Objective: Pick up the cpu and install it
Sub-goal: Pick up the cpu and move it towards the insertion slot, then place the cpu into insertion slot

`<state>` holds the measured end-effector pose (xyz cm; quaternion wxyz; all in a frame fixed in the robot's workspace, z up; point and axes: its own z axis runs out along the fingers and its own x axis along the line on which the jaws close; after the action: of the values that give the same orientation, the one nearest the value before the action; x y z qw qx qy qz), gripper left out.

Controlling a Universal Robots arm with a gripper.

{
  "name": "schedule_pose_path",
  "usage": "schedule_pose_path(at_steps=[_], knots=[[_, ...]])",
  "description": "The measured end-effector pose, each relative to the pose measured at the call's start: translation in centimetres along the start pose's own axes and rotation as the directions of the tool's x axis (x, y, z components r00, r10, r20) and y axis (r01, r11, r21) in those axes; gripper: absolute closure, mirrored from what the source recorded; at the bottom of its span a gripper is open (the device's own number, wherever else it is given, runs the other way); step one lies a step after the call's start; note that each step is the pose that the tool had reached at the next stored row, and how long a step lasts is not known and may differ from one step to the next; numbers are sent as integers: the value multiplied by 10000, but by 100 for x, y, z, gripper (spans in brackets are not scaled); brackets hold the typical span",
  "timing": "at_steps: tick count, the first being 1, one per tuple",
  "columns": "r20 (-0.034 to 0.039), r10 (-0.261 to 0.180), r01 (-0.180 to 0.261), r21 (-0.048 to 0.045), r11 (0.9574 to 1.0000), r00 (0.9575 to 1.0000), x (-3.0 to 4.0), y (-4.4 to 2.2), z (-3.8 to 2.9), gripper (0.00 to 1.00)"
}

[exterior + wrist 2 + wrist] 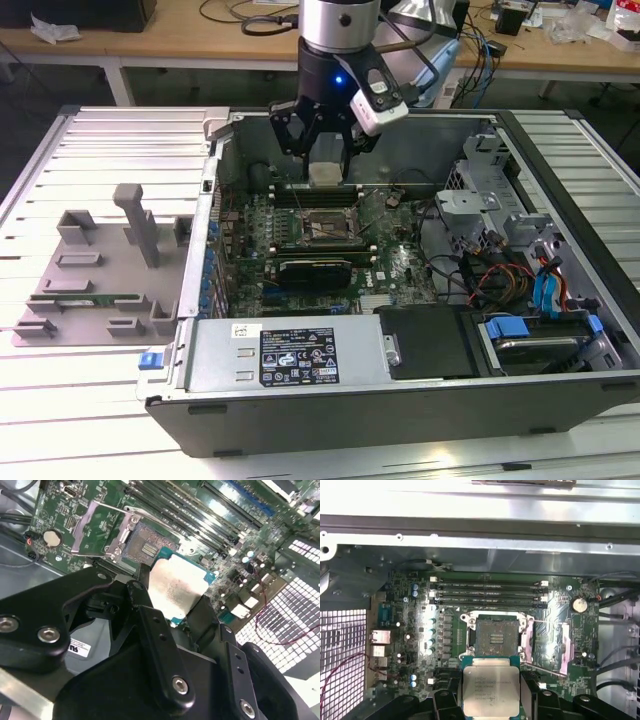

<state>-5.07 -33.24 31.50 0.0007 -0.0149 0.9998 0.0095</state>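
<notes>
Jaws: closed down to the width of the cpu (490, 692) and clamped on two of its opposite edges, with one black finger (152, 640) on each side.
Cpu: held flat in the jaws with its silvery metal top facing both wrist cameras and a thin green rim showing around it. In the exterior view it hung inside the computer case (400, 420), above the motherboard (400, 270) and not seated.
Socket: the black socket (497, 639) sat near the cpu with nothing in it, its contact field bare. Its metal frame (546, 645) was swung open to one side.
Memory slots: a row of long slots (487, 592) ran along the far side of the socket from the cpu.
Computer case: lay open on the slatted surface (120, 140), holding the motherboard, cable bundles and a blue-tabbed drive bay (505, 328).
Grey tray: the grey tray (90, 250) rested on the surface at the exterior view's left of the case. A narrow green memory stick (95, 298) lay in one of its recesses.
</notes>
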Motion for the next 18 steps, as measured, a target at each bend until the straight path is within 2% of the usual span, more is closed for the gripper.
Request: schedule_pose_path(at_steps=[3,18], knots=[[-2,-27,27,2,10000,10000,-10,62,15,45],[-1,-27,27,0,10000,10000,-10,62,22,45]])
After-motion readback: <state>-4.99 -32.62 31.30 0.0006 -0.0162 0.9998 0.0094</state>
